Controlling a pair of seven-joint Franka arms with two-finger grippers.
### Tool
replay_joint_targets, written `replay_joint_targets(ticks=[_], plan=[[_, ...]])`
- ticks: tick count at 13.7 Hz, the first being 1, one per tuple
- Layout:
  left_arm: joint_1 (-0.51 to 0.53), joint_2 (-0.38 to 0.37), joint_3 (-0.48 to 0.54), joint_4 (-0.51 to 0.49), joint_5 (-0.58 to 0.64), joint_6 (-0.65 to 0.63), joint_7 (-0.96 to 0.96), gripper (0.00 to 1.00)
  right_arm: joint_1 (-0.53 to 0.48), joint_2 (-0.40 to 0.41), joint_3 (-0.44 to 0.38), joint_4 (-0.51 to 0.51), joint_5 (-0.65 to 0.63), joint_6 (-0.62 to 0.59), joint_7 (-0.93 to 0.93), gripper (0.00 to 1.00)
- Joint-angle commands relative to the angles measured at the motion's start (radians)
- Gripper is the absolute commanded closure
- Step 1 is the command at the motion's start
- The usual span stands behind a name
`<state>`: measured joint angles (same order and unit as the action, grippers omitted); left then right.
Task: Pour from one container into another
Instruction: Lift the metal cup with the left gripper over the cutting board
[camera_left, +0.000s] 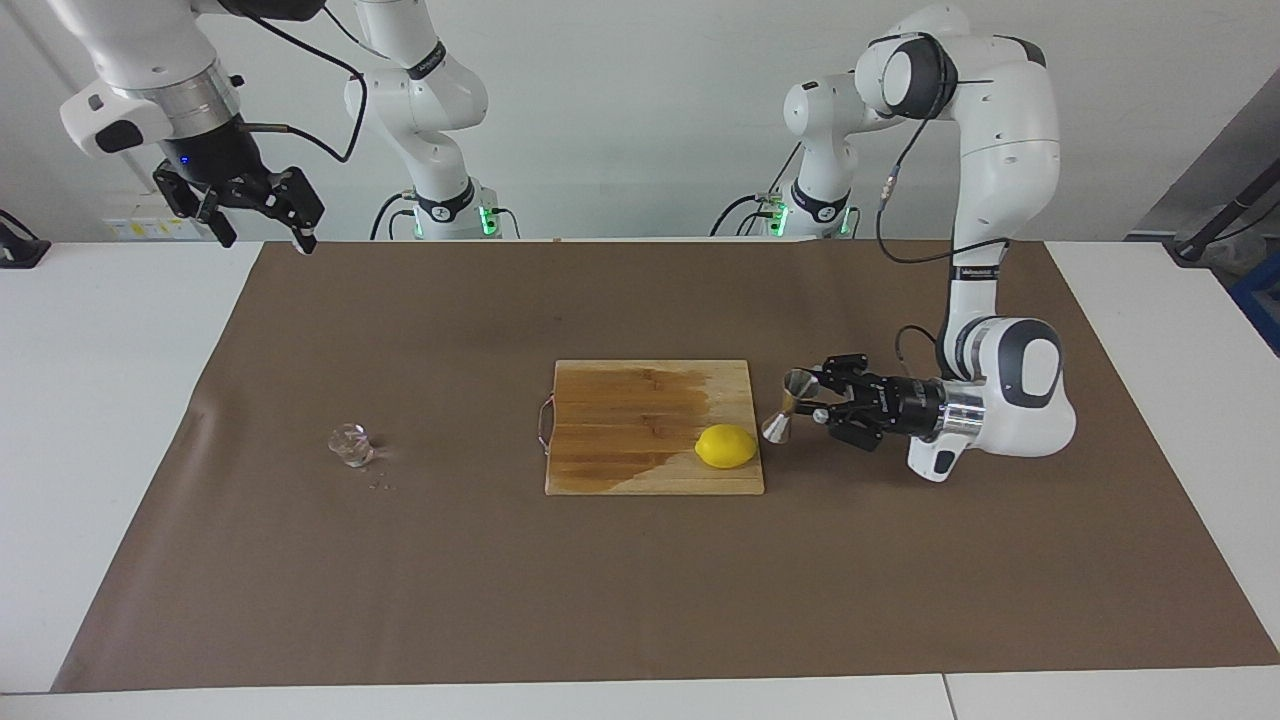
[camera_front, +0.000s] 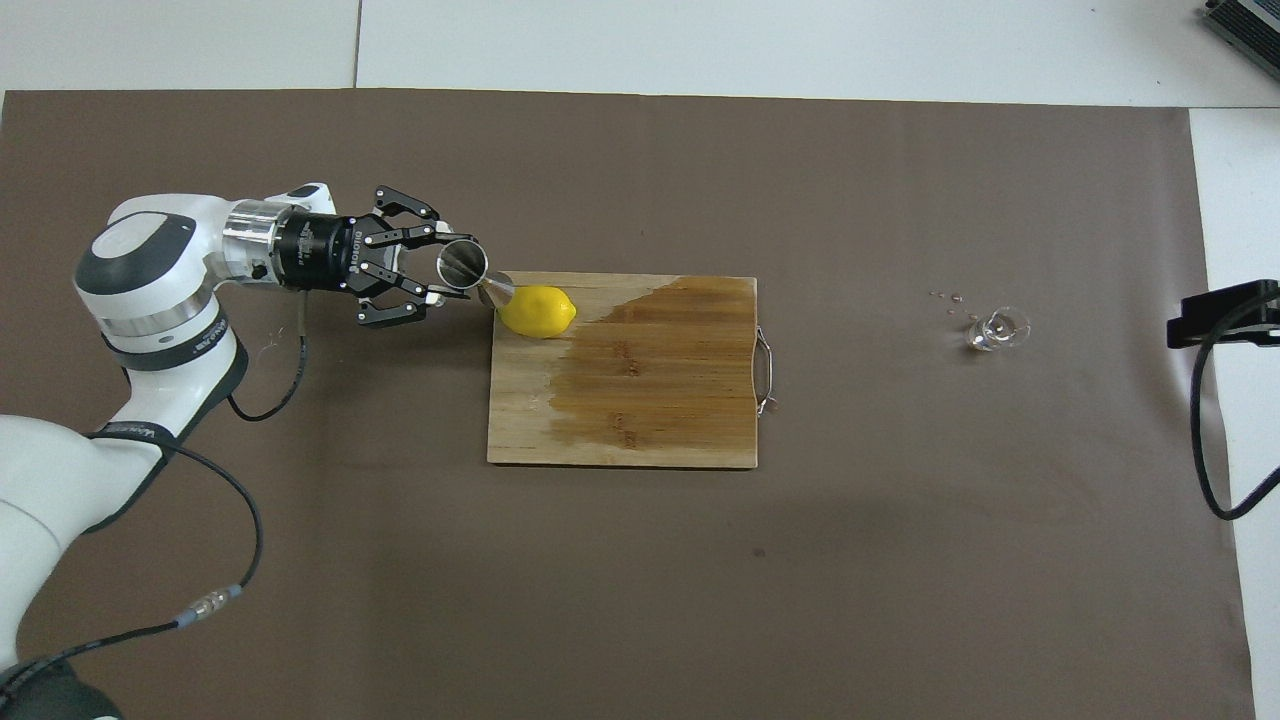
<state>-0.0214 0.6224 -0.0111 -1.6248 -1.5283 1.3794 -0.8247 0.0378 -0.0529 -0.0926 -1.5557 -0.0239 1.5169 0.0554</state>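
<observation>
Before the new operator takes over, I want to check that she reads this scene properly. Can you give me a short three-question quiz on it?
1. True or false: the left gripper holds the steel jigger.
2. Where does the lemon lie? A) on the cutting board, B) on the brown mat, C) in the glass cup.
3. Fill in: the right gripper waits raised over the table edge at its own end, its fingers ____.

Key: 1 true; 2 A; 3 open.
</observation>
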Motion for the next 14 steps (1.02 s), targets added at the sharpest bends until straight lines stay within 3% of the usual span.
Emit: replay_joint_targets(ticks=[1, 3, 8, 10, 14], plan=[[-0.274, -0.064, 0.214, -0.116, -0.137, 0.030, 0.044, 0.64, -0.001, -0.024, 0.005, -0.030, -0.007, 0.016, 0.001, 0.00], [-0.459, -0.066, 0.349, -0.164, -0.235, 0.035, 0.042, 0.65, -0.001, -0.024, 0.005, -0.030, -0.007, 0.016, 0.001, 0.00], [-0.751, -0.064, 0.534, -0.251, -0.345, 0.110, 0.124, 0.66, -0.001, -0.025, 0.005, -0.030, -0.007, 0.016, 0.001, 0.00], [-0.805, -0.061, 0.565, -0.276, -0.369, 0.118, 0.143, 0.67, -0.001, -0.024, 0.005, -0.030, -0.007, 0.016, 0.003, 0.00], [-0.815, -0.038, 0.569, -0.282, -0.378, 0.121, 0.194, 0.69, -0.001, -0.024, 0.005, -0.030, -0.007, 0.016, 0.003, 0.00]])
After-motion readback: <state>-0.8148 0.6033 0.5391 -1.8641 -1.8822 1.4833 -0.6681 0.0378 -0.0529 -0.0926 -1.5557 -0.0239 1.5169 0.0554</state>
